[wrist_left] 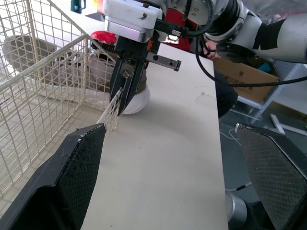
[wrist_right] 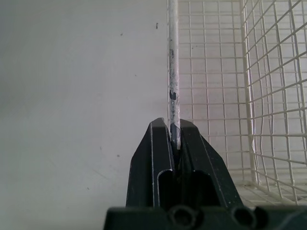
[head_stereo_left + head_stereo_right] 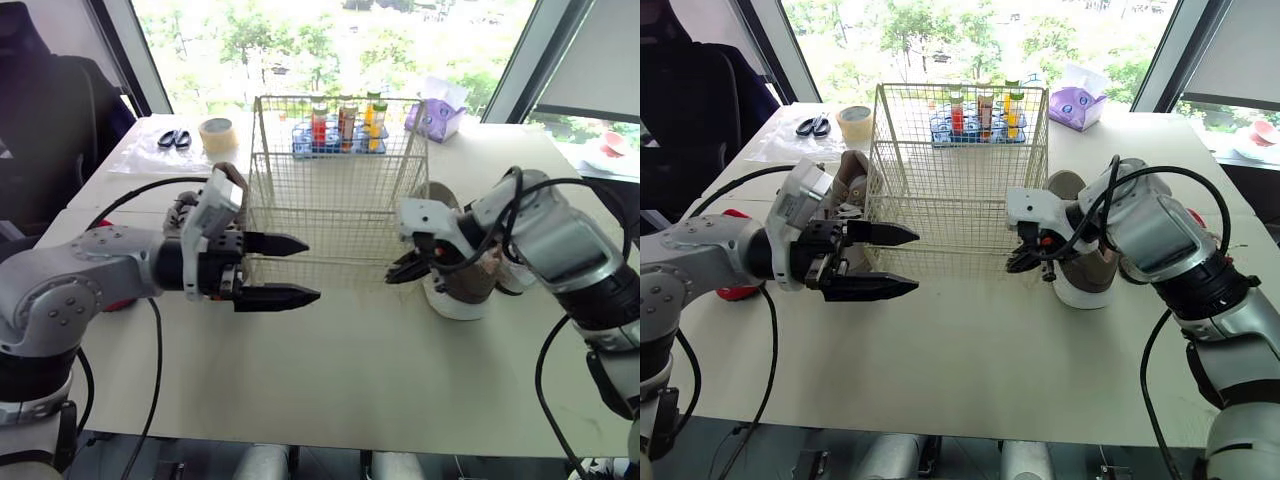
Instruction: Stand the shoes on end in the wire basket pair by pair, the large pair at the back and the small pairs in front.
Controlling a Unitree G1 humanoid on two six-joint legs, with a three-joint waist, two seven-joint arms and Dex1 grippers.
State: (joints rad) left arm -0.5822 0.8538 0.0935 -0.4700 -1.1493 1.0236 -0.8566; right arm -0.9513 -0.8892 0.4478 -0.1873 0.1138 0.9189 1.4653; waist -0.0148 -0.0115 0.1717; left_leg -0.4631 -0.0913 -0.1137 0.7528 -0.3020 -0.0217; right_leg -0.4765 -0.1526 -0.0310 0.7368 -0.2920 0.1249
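Right claw (image 3: 393,272) clamped on wire basket (image 3: 340,190) edge, left claw (image 3: 310,268) apart; pulling could tip basket onto neighbouring shoe (image 3: 465,300).

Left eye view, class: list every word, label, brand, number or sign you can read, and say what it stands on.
No text here can be read.
Bottles in the blue rack behind the wire basket: labels present, too small to read.
Purple tissue box: printed pattern, no legible words.

No legible text, brand, number or sign anywhere; bottle labels (image 3: 346,122) too small to read.
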